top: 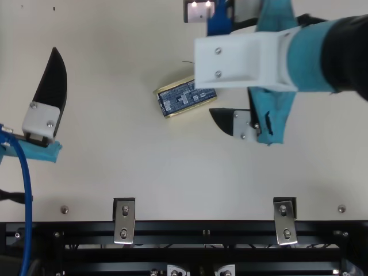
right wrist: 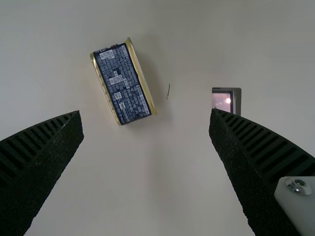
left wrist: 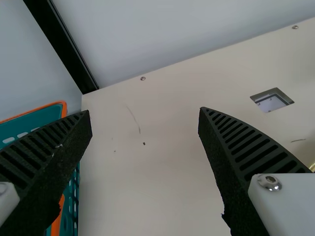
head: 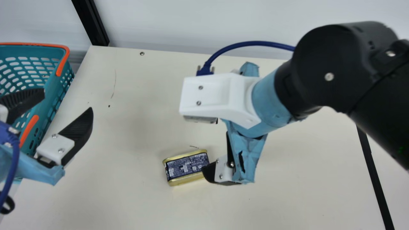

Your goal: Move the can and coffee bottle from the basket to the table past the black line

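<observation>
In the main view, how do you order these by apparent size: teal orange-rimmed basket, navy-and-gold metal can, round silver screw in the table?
Largest to smallest:
1. Basket, though partly cut off
2. Can
3. Screw

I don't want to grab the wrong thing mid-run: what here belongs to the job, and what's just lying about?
For the job:
- the can, on the table
- the basket
- the black line
- left gripper and right gripper, both open

Not for the job:
- blue cable
- black post
- square recess in the tabletop
</observation>
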Robot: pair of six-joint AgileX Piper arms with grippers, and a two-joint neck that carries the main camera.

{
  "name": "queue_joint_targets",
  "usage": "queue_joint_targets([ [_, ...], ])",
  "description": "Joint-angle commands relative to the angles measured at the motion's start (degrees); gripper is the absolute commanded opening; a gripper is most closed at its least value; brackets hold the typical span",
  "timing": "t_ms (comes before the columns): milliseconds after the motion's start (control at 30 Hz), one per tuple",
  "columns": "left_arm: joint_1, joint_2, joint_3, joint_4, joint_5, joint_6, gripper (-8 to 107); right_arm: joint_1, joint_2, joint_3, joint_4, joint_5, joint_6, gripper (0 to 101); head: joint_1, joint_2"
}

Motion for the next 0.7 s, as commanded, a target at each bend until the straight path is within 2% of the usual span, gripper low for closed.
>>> queue_joint_targets([
  [0, 0.0, 0.0, 0.0, 0.0, 0.0, 0.0, 90, 1.2, 0.8, 0.0, -0.1, -0.4, -1.7, 101, -0.3, 0.0],
  [333, 0.0, 0.0, 0.0, 0.3, 0.1, -0.2, 90, 6.1, 5.5, -0.1, -0.1, -2.1, -6.5, 101, -0.3, 0.0],
  [667, 0.0, 0.0, 0.0, 0.3, 0.1, -0.2, 90, 9.0, 10.5, -0.6, -2.4, -4.0, -7.7, 101, -0.3, 0.0],
])
